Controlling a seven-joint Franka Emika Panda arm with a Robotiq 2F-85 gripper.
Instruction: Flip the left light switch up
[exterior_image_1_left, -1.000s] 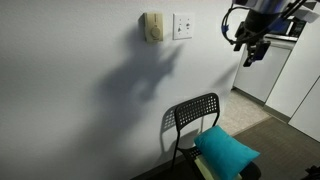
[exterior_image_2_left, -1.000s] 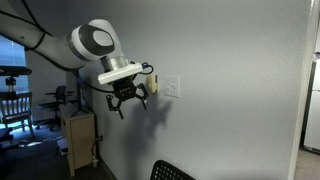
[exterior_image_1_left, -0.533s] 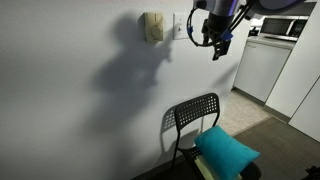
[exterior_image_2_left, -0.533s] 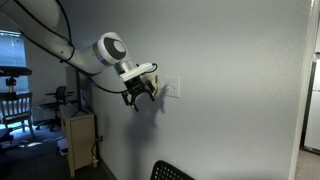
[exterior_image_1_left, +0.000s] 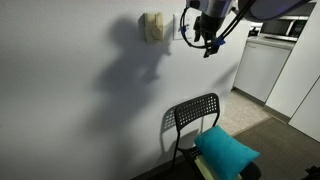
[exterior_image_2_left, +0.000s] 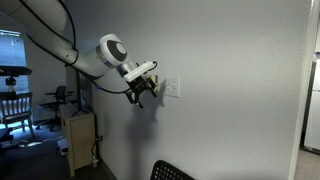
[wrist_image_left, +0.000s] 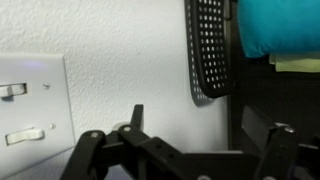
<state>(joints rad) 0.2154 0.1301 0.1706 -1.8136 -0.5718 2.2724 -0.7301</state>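
Wrist view, turned on its side, looks along a white textured wall (wrist_image_left: 130, 60). The wall plate (wrist_image_left: 30, 110) sits at the left edge, its two toggles stacked one above the other. The left light switch (wrist_image_left: 25, 135) appears to be the lower of the pair, though the turned picture makes that hard to confirm. The gripper (wrist_image_left: 183, 140) hangs just beside the plate, its jaws spread wide with bare wall between them. A black perforated chair (wrist_image_left: 210, 50) and a teal cushion (wrist_image_left: 280, 28) fill the upper right. In an exterior view the arm (exterior_image_2_left: 85, 60) reaches across to the plate from a dim room with a window (exterior_image_2_left: 12, 45). In an exterior view a beige box (exterior_image_1_left: 153, 27) is mounted on the wall near the gripper, and white cabinets (exterior_image_1_left: 262, 68) stand further right.
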